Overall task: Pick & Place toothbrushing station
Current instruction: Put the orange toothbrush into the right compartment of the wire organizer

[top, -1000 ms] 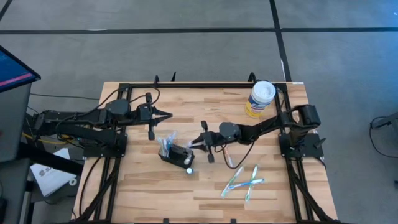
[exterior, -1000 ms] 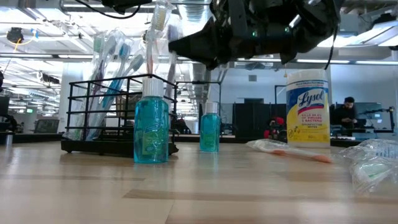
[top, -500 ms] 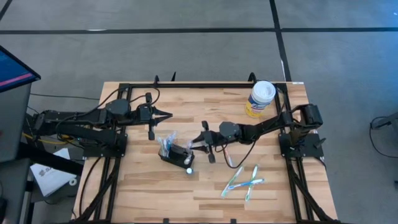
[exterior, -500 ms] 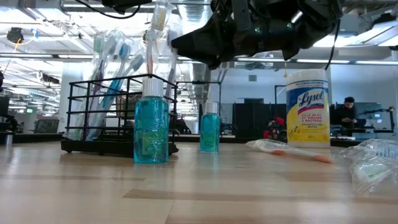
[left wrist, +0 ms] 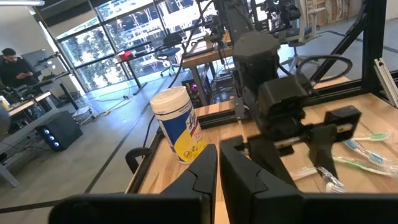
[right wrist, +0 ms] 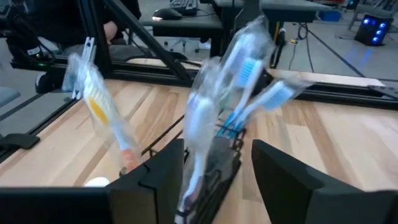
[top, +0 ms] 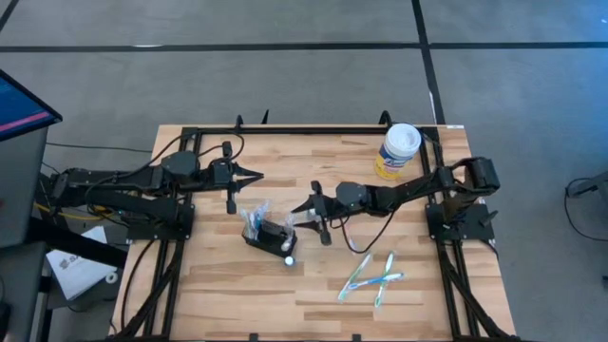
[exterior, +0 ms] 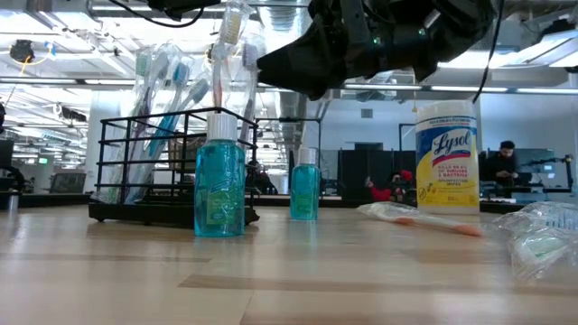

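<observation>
Looking down on the table (top: 218, 294), you have the toothbrushing station (top: 271, 236) standing near the middle, a black wire holder with wrapped toothbrushes (exterior: 172, 86) upright in it and a blue bottle (exterior: 219, 185) against its near side. Your right claw (top: 312, 211) sits just to the station's right, slightly toward the far edge, fingers spread and released, holding nothing. In the right wrist view the holder lies straight ahead between the open fingers (right wrist: 283, 177). Its long axis seems to run from far-left to near-right, so your approach comes at its right end. The right arm is clearly the nearer one. The left claw (top: 231, 201) is clenched empty, parked to the station's far left.
</observation>
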